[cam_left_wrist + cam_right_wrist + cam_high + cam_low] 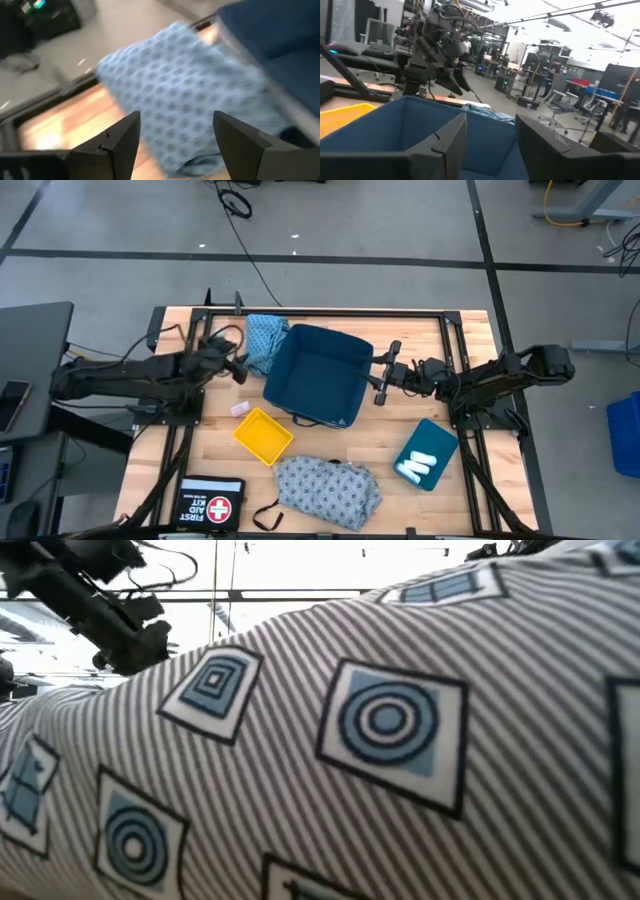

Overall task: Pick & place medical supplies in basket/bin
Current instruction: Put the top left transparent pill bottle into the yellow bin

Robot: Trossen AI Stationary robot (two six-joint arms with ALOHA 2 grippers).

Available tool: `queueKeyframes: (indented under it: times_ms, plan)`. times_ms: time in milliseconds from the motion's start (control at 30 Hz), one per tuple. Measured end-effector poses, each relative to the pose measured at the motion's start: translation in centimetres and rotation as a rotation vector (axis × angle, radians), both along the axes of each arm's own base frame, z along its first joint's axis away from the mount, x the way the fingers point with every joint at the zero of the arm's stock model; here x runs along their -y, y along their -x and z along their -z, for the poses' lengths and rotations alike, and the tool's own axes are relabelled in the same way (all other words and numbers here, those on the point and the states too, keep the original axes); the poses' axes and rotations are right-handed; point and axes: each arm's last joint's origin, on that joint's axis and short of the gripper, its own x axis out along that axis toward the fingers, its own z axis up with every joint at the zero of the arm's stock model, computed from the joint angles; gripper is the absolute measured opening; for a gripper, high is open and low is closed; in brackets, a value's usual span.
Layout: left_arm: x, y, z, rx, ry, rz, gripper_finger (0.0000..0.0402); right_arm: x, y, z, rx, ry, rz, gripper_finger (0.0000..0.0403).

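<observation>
My left gripper (172,142) is partly open and holds nothing, and the teal cloth (190,95) lies straight ahead between my two fingers (120,145), just beyond their tips and not yet touched. It is a rumpled heap on the wood, its far edge pressed against the outer wall of the bin (270,40), with its longer side running along that wall and so roughly across my reach. From above, my left gripper (232,365) sits just beside the cloth (266,340) on the side away from the bin (318,373), so a short push forward and down should bring the fingers around a fold; I judge the risk to be pinching the bin's soft wall along with it. My right gripper (490,145) is clamped on the bin's opposite rim (410,107), looking across the hollow at my left arm; in the overhead view it (384,375) is at that wall but the whole bin lies between it and the teal cloth, so the left is clearly the nearer hand. Farther off behind both, toward the table's near edge, the grey cloth (328,490) sprawls unpicked, with white rolls (418,466) resting in a small teal tray (438,436) well apart from either gripper.
</observation>
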Motion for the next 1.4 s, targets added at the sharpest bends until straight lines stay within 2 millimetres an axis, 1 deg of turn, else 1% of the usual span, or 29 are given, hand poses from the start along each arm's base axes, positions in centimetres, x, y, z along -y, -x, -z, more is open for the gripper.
queueKeyframes:
  times_ms: [133, 267, 533, 700, 767, 933, 1167, 1400]
  plan:
    - [-1.5, -0.3, 0.4, -0.087, 0.047, -0.111, 0.0238, 0.3, 0.0, 0.0, -0.003, 0.003, 0.044, 0.0176]
    - [-3.3, -0.4, 1.3, -0.157, 0.114, -0.193, 0.0238, 0.6, 0.1, 0.0, -0.003, 0.002, 0.065, 0.0176]
    - [-7.2, 0.9, 3.1, -0.264, 0.245, -0.356, 0.0238, 0.9, 0.1, 0.1, -0.006, 0.001, 0.079, 0.0176]
    - [-9.1, 1.4, 3.9, -0.274, 0.3, -0.367, 0.0238, 0.9, 0.1, 0.1, -0.006, 0.001, 0.079, 0.0176]
    - [-9.8, 1.4, 4.1, -0.281, 0.293, -0.373, 0.0238, 0.9, 0.1, 0.1, -0.006, 0.001, 0.079, 0.0176]
    - [-10.5, 1.6, 4.9, -0.352, 0.301, -0.389, 0.0238, 0.9, 0.1, 0.1, -0.005, -0.003, 0.076, 0.0176]
    - [-11.1, 0.7, 5.3, -0.438, 0.295, -0.436, 0.0238, 0.9, 0.1, 0.1, -0.013, -0.003, 0.074, 0.0176]
    - [-11.8, 0.0, 6.5, -0.566, 0.3, -0.5, 0.0238, 0.9, 0.1, 0.1, -0.012, -0.009, 0.073, 0.0176]
